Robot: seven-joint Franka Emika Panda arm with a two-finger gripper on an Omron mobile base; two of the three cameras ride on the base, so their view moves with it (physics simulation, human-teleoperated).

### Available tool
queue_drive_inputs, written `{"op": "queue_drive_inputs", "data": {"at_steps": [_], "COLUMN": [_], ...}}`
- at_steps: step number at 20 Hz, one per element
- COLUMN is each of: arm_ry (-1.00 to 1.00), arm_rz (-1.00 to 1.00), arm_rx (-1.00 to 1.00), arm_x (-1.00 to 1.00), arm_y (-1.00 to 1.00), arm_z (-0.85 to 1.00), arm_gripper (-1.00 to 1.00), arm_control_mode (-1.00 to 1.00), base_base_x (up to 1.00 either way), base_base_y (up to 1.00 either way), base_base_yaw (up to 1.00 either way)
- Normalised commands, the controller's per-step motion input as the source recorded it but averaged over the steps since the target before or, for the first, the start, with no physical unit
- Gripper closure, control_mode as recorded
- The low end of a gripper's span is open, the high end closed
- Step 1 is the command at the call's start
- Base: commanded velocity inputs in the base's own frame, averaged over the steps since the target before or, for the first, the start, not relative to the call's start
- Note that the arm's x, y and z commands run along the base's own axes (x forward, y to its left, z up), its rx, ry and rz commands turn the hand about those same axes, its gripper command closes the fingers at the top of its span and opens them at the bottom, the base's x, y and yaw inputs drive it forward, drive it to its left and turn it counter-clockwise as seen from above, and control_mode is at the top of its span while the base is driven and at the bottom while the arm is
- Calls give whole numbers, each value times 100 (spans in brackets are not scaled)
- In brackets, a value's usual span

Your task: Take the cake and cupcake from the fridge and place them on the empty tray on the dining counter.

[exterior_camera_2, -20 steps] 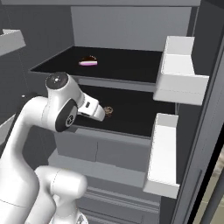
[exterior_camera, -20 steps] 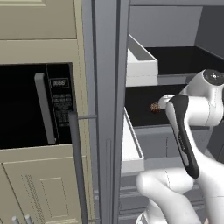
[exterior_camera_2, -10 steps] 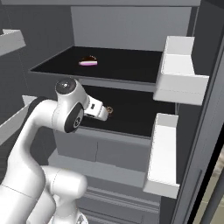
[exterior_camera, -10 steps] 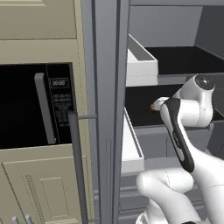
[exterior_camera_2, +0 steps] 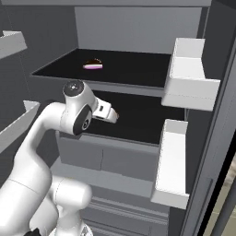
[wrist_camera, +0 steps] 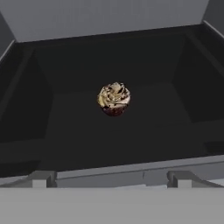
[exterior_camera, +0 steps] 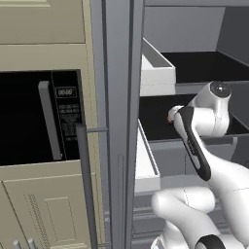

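Note:
The fridge (exterior_camera_2: 138, 32) stands open with my arm reaching into it. On its upper black shelf lies the cake (exterior_camera_2: 93, 65), a small wedge with a pink and white layer. The cupcake (wrist_camera: 113, 99), round with a swirled pale and brown top, sits upright in the middle of the lower black shelf (wrist_camera: 144, 131). My gripper (wrist_camera: 111, 177) faces it from the shelf's front edge, open, with nothing between its widely spread fingertips (wrist_camera: 43, 177). From the right base camera, my gripper (exterior_camera_2: 109, 114) hangs just over that lower shelf. The tray and the dining counter are out of view.
White door bins (exterior_camera_2: 189, 73) hang on the open door to the right, one above another (exterior_camera_2: 170, 161). Another white bin (exterior_camera: 156, 73) sits on the left side. A black microwave (exterior_camera: 44, 116) is set in beige cabinets left of the fridge. Grey drawers (exterior_camera_2: 106, 156) lie below the shelf.
My arm has leaned further into the fridge and the hand has moved closer to the cupcake on the lower shelf. The jaws have stayed open.

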Motion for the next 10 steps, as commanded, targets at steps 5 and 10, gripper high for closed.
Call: {"op": "queue_drive_inputs", "data": {"at_steps": [5,10], "arm_ry": [-6,-8], "arm_rz": [2,6], "arm_rx": [0,0], "arm_x": [3,17], "arm_y": [-13,0], "arm_z": [-1,-13], "arm_gripper": [-100,-100], "arm_control_mode": [-100,-100], "base_base_x": [0,0], "base_base_y": [0,0], "base_base_yaw": [0,0]}}
